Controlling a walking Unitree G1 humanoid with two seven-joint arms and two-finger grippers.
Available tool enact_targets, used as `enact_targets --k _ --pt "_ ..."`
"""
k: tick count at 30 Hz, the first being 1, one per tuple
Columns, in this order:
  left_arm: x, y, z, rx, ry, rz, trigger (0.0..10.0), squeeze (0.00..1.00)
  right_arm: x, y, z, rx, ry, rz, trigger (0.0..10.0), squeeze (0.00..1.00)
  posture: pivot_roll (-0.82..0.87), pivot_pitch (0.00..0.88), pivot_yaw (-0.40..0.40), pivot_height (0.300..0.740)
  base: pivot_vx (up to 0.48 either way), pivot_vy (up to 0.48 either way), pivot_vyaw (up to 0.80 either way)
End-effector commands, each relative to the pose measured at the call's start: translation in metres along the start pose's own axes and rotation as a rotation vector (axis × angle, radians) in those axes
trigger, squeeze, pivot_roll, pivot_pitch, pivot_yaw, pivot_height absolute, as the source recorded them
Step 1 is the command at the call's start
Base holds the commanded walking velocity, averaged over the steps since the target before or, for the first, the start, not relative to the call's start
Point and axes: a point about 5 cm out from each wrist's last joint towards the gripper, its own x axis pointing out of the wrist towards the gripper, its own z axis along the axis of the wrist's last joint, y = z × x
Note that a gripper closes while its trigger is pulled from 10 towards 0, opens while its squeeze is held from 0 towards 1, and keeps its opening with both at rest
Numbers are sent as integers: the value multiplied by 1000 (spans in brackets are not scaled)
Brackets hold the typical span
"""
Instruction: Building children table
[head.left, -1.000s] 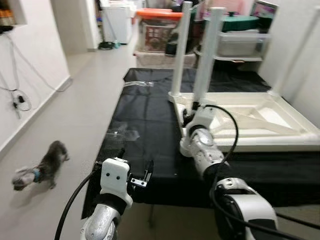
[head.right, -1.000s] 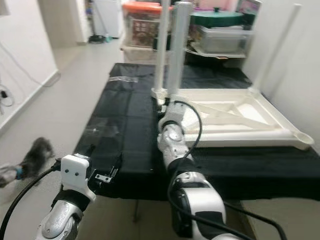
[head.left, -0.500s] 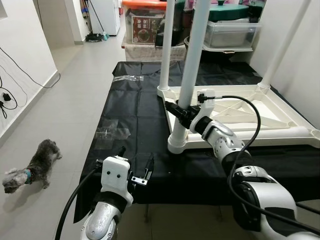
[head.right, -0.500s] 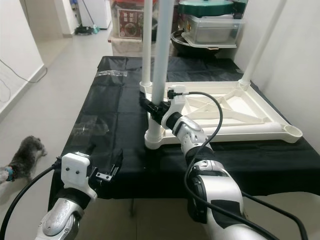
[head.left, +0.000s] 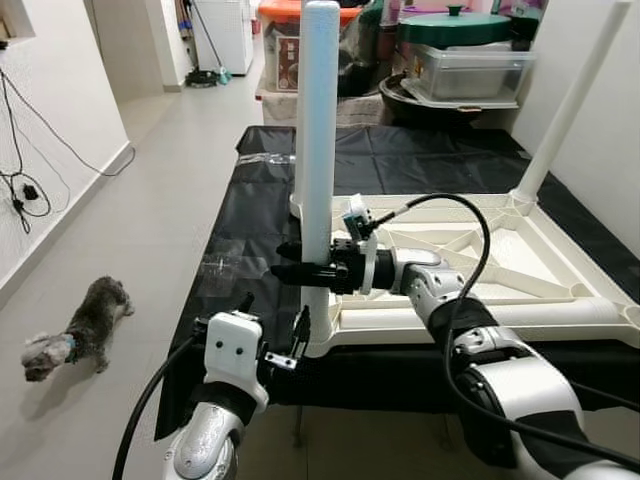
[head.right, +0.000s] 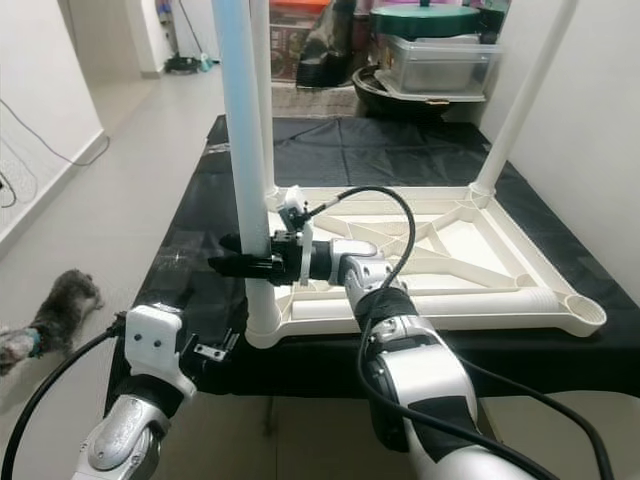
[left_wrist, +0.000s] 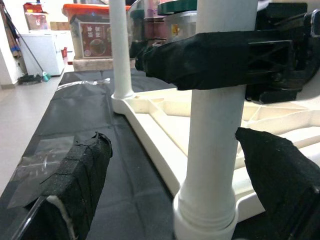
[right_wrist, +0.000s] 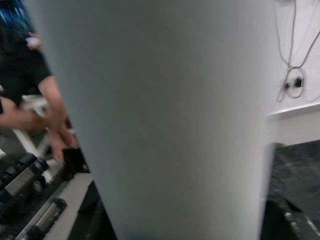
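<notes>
A white children's table (head.left: 480, 250) lies upside down on a black cloth. Its near left leg (head.left: 320, 150) stands upright in the corner socket. My right gripper (head.left: 300, 270) reaches across from the right and is shut on this leg at mid height; one of its black fingers (left_wrist: 200, 55) crosses the leg's front. In the right wrist view the leg (right_wrist: 165, 120) is very close. My left gripper (head.left: 272, 315) hangs open just in front of the leg's base, its fingers (left_wrist: 75, 185) on either side of it and apart from it. The near right corner socket (head.right: 585, 315) is open.
A far leg (head.left: 570, 110) rises near the right wall. Plastic storage boxes (head.left: 465, 65) stand behind the table. A small grey dog (head.left: 75, 335) is on the floor to the left. A person's arm (right_wrist: 30, 115) is in the right wrist view.
The table has shifted. My right gripper stays on the leg, its fingers now pointing to my left. The leg's base now stands nearer to my left gripper.
</notes>
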Motion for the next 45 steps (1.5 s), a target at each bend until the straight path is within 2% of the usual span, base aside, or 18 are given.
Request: enact_targets --k 1,5,7,9,12,16,20,25,26,27,28,31,32,37,38,39,41,45 --pt "0 0 -3 4 12 -5 10000 0 11 2 -4 25 -13 -14 0 0 3 0 -33 740 0 0 0" --pt "-1 -1 -3 3 13 -4 10000 0 11 -8 -1 -20 -52 -229 0 0 6 0 -34 740 0 0 0" --pt "-1 -1 -3 0 15 -4 10000 0 4 -23 -1 -28 -79 -549 0 0 -1 0 -37 740 0 0 0" --pt "-1 -1 -3 0 15 -4 10000 0 4 -23 -1 -28 -79 -549 0 0 -1 0 -37 740 0 0 0" --pt "-2 -2 -4 -3 19 -7 10000 0 -27 -42 -9 -25 -81 -1083 0 0 -3 0 -32 740 0 0 0" --pt "-2 -2 -5 -3 22 -9 10000 0 -59 -43 -24 48 -131 -1503 0 0 -3 0 -32 740 0 0 0" --pt "-2 -2 -5 -1 22 -9 10000 0 -56 -35 -35 131 -171 -1643 0 0 -3 0 -32 740 0 0 0" --pt "-2 -2 -5 -1 22 -9 10000 0 -48 -33 -34 138 -186 -1612 0 0 -3 0 -32 740 0 0 0" --pt "-2 -2 -5 -1 22 -9 10000 0 -35 -32 -27 113 -240 -1506 10000 98 -1 0 -33 740 0 0 0" --pt "-2 -2 -5 -1 22 -9 10000 0 -35 -32 -27 113 -240 -1506 10000 98 -1 0 -33 740 0 0 0" --pt "-2 -1 -5 -1 23 -9 10000 0 -25 -31 -19 72 -288 -1416 10000 1000 -1 0 -33 740 0 0 0" --pt "-2 -1 -5 -1 23 -8 10000 0 -16 -30 -11 45 -326 -1334 10000 1000 -1 0 -33 740 0 0 0" --pt "-2 -1 -5 -1 23 -7 10000 0 -10 -30 -3 34 -370 -1212 10000 0 0 0 -36 740 0 0 0" --pt "-2 -2 -5 -2 23 -8 10000 0 -6 -29 16 11 -432 -1008 10000 0 0 0 -36 740 0 0 0" --pt "-2 -2 -5 -1 23 -9 10000 0 3 -24 20 48 -392 -754 10000 0 0 0 -36 740 0 0 0" --pt "-2 -2 -5 -1 23 -9 10000 0 3 -24 20 48 -392 -754 10000 0 0 0 -36 740 0 0 0" --pt "-2 -2 -6 -2 23 -10 10000 0 8 -16 10 43 -234 -483 10000 0 -6 0 -30 740 0 0 0" --pt "-2 -2 -7 -3 24 -12 10000 0 7 -8 -5 6 -75 -279 10000 0 2 0 -29 740 0 0 0"
